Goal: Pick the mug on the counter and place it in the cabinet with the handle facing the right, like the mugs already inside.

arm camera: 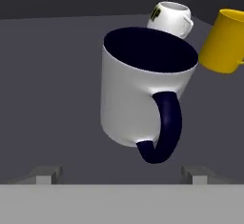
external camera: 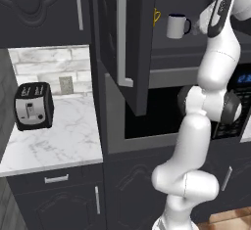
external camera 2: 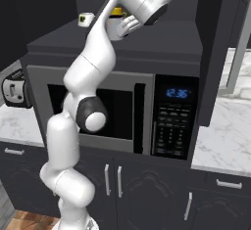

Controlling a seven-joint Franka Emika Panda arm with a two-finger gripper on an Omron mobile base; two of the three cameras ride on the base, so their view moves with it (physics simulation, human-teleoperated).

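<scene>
The mug stood upright inside the cabinet, just ahead of the gripper, whose fingers were spread apart and clear of it, its handle pointing back toward them.

Glossy white arm (dark, seemingly rubbery joints)

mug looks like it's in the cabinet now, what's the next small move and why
Probably draw the hand straight back out of the cabinet. Its fingertips stand wide apart, with the mug beyond them rather than between them, so it looks let go. The handle points toward the hand, so backing out without sideways drift should avoid catching it.
</scene>
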